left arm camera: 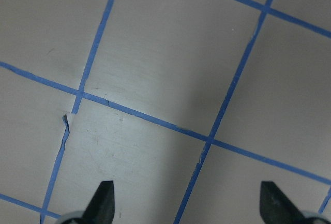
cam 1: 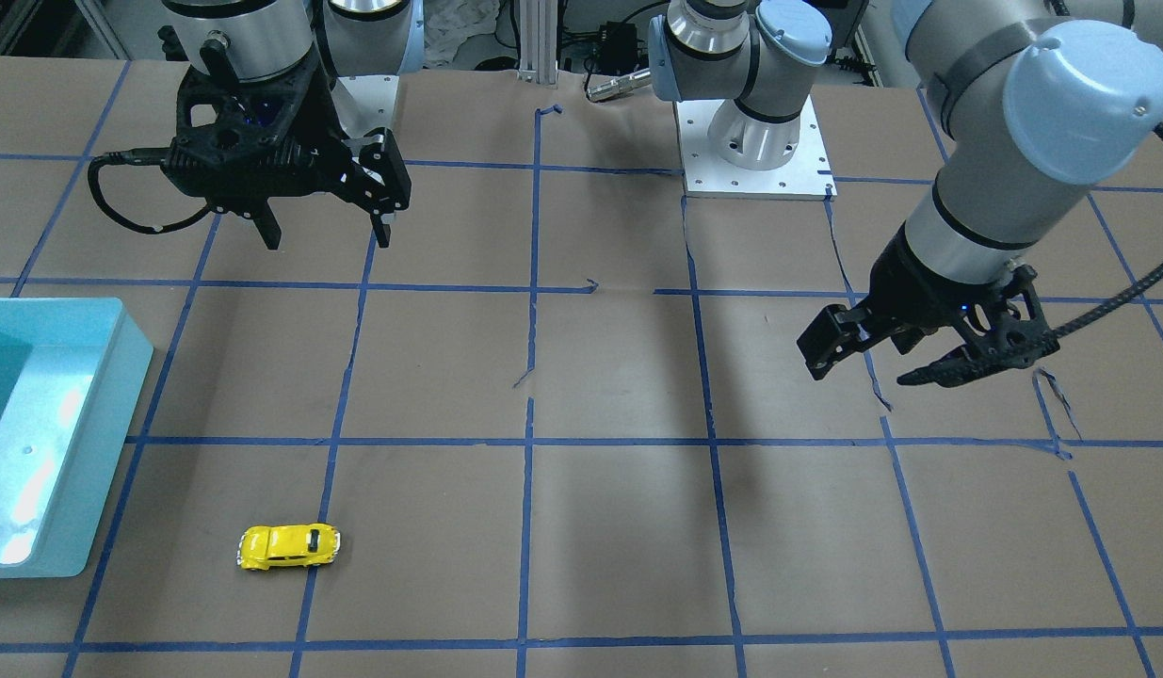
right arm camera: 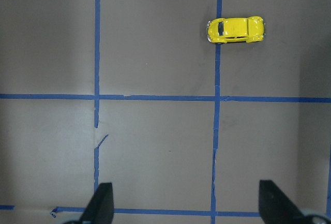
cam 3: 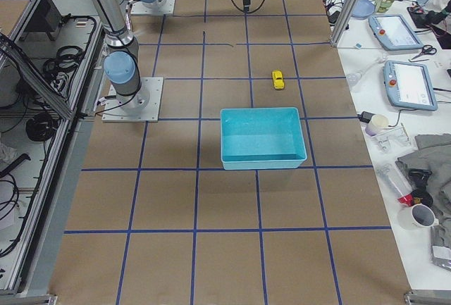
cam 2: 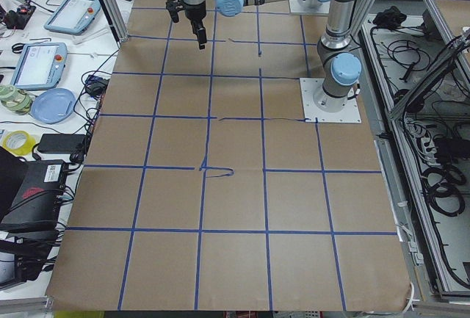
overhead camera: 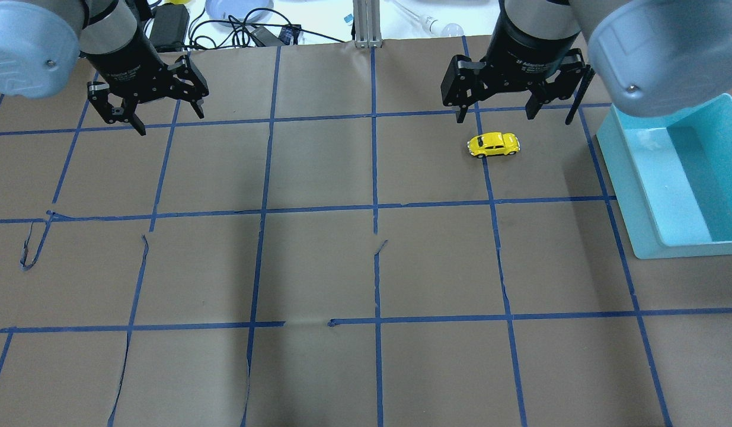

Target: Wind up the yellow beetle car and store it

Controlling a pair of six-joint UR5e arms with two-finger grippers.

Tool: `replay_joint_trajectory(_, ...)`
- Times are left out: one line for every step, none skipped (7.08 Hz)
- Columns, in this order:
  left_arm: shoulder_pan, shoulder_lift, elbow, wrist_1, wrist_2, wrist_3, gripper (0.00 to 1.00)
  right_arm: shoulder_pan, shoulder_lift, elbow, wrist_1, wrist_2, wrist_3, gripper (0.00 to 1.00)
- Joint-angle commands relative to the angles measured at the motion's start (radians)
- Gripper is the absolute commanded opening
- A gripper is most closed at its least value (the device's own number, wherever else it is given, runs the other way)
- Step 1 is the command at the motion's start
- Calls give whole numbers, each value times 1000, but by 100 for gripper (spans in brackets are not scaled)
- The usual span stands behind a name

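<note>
Dark fingertips (right arm camera: 103, 203) of the right pincer (right arm camera: 189, 203) frame the bottom of its wrist view, set wide apart with nothing between them but brown paper. Ahead of them, and off to one side of the pincer's centre line, the yellow beetle car (right arm camera: 236, 30) sits on its wheels across a blue tape line (right arm camera: 217, 131).

From overhead I place the car (overhead camera: 493, 144) on the worktop near the teal bin (overhead camera: 632, 190). It stands apart from the bin wall that faces the robot's left arm, toward the bin's end farthest from the robot. Nothing touches it.

I judge the task to be at its very start: the car is not yet picked up or wound, and the bin (cam 3: 264, 163) looks empty.

The right pincer (cam 1: 327, 235) hangs above the worktop, spread and empty, on the robot's side of the car (cam 1: 288, 546) and well apart from it. The left pincer (cam 1: 864, 372) is also spread and holds nothing. It is far from the bin, and its wrist view shows only paper and tape.

For the next move I would bring the right pincer over the car, turn it so the fingers close across the narrow body, and lower it gently. The toy is tiny and glossy, so a grip that is off-centre could squirt it away. Winding probably means pressing the wheels to the worktop and drawing the car backward. After that it needs only a short carry to the bin.
</note>
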Motion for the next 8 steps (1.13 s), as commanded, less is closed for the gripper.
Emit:
replay_joint_trajectory(-34, 13, -14, -23, -22, 107, 100, -1, -1, -2, -6, 2, 0, 100)
replay_joint_trajectory(-41, 20, -8, -26, -14, 165, 100, 0, 0, 2, -11, 1, 1, 100)
replay_joint_trajectory(-38, 21, -2, -22, -11, 233, 100, -1, 11, 8, 30, -37, -2, 100)
replay_joint_trajectory(-43, 33, -14, -28, -11, 242, 100, -3, 25, 8, 46, -124, 12, 100)
replay_joint_trajectory(-43, 67, -6, -47, -9, 242, 100, -24, 45, 10, 38, -162, 12, 100)
replay_joint_trajectory(-43, 76, -22, -52, -12, 242, 100, -62, 103, 15, -38, -171, -85, 100)
replay_joint_trajectory(-44, 85, -16, -54, -12, 233, 100, -89, 171, 15, -174, -173, -417, 100)
replay_joint_trajectory(-46, 104, -22, -60, -12, 232, 100, -124, 202, 15, -190, -156, -562, 100)
